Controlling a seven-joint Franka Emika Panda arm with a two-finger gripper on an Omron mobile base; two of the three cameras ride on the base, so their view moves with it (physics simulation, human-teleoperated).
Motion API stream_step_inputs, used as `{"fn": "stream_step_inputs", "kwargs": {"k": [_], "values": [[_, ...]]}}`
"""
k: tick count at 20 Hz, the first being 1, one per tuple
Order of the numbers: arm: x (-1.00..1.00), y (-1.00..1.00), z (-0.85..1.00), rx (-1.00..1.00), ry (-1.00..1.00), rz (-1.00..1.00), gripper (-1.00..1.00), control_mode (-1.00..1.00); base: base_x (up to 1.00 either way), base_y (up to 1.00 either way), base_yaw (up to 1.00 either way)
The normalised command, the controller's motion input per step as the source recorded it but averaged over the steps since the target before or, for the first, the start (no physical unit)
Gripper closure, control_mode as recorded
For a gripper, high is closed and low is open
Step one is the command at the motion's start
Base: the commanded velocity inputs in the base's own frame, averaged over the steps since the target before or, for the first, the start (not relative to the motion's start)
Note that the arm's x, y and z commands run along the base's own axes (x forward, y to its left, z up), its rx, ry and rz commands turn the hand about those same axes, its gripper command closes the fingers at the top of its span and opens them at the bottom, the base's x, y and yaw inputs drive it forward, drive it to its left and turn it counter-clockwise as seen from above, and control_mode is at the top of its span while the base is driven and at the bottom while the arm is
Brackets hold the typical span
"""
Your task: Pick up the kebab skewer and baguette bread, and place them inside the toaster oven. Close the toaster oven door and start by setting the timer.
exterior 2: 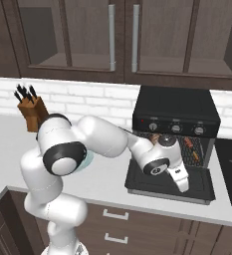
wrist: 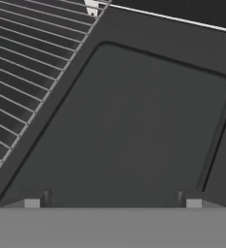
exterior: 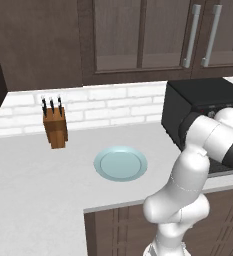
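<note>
We see the gripper (exterior 2: 183, 185) spread wide and empty at center right, above the open door (exterior 2: 199, 187); the door looks rigid and hinged, so we push its front edge upward

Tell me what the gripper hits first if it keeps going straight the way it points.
Most likely the glass window of the opened toaster oven door; the open gripper points straight at it, with the wire rack off to one side.

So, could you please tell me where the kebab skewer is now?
In the right base view, the kebab skewer lies inside the toaster oven, at the right side of its opening.
</note>
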Motion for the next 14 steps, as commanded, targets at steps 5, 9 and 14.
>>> {"fn": "stream_step_inputs", "kwargs": {"k": [5, 9, 14], "values": [[0.25, 0.33, -0.45, 0.01, -0.03, -0.04, -1.0, -1.0, 0.0, 0.0, 0.0], [0.26, 0.35, -0.53, 0.0, -0.03, -0.02, -1.0, -1.0, 0.0, 0.0, 0.0], [0.39, 0.4, -0.41, 0.03, -0.06, -0.01, -1.0, -1.0, 0.0, 0.0, 0.0]]}}
